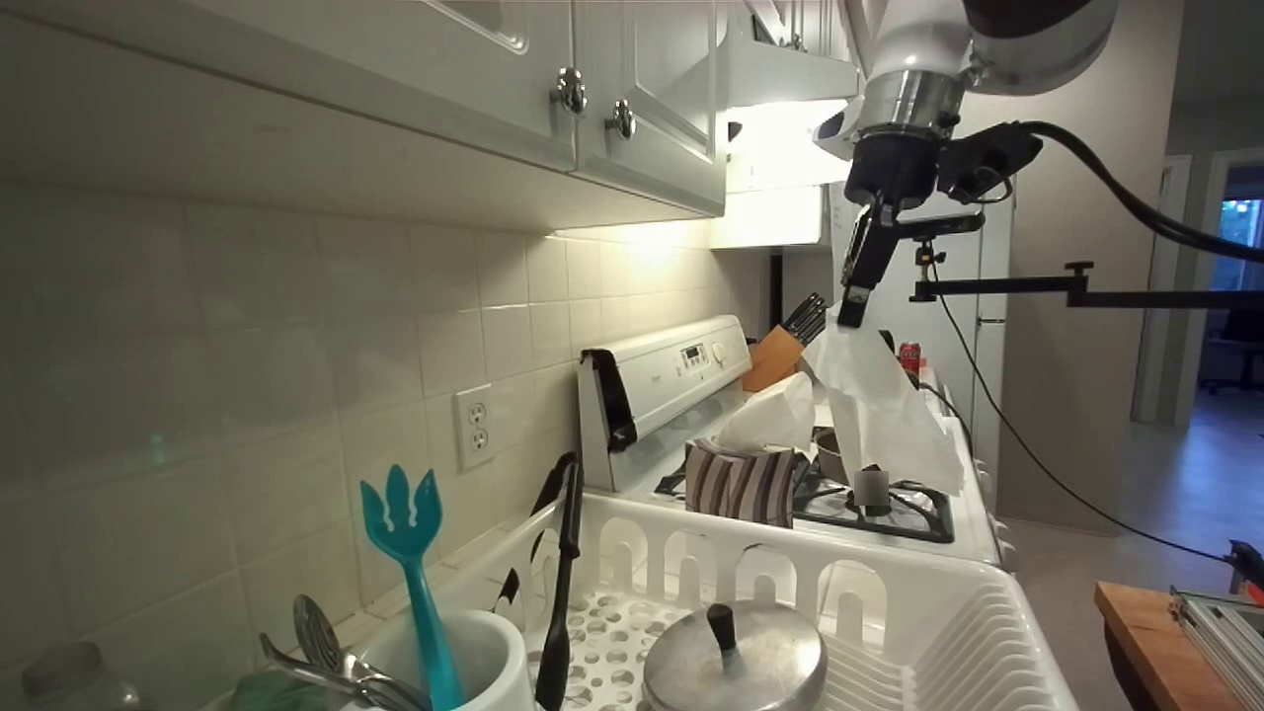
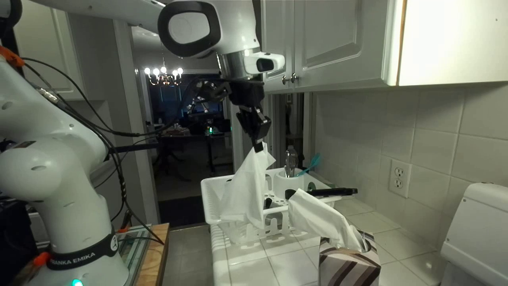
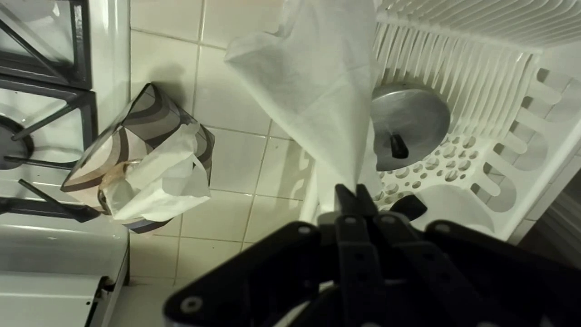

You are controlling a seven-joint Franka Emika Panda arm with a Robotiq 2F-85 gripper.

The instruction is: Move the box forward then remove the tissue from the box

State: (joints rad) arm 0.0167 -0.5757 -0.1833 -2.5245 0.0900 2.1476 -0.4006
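Robotiq gripper (image 3: 351, 187): I have its fingertips almost together, pinching a white tissue (image 3: 324, 86) that hangs below them.
Black base band (image 2: 85, 254): I read "RANKA EMIKA" in an exterior view, the start curving out of sight.
Red can (image 1: 909, 355): lettering too small for me to make out.
Striped tissue box (image 2: 347, 267): on the tiled counter (image 3: 231, 159) between stove (image 3: 111, 45) and white dish rack (image 1: 928, 592), a second tissue (image 3: 163, 193) poking from its top.

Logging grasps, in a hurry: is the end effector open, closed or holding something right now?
End effector: closed, holding a white tissue that hangs clear of the striped tissue box.
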